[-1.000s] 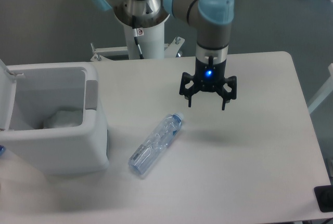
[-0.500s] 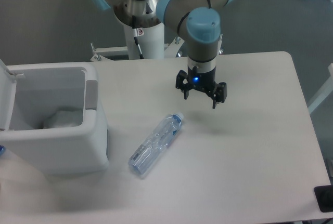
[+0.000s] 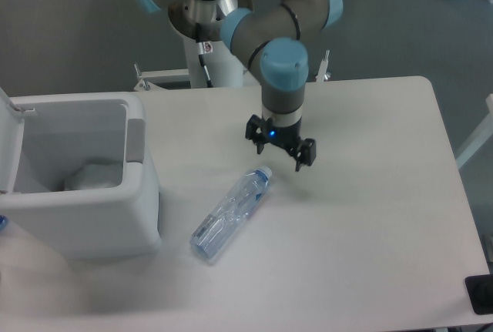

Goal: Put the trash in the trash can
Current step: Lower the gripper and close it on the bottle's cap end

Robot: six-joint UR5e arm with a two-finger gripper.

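Observation:
A clear plastic water bottle (image 3: 231, 212) with a blue cap lies on its side on the white table (image 3: 362, 232), cap pointing up-right. My gripper (image 3: 279, 156) hangs open just above and to the right of the cap, with nothing between its fingers. The white trash can (image 3: 77, 186) stands at the left with its lid open. Inside it lies a crumpled pale wrapper (image 3: 92, 176).
The arm's base column (image 3: 212, 55) rises behind the table's far edge. A dark object (image 3: 479, 295) sits at the table's lower right corner.
My gripper has moved left and down toward the bottle's cap and has turned a little. The bottle and the trash can have not moved.

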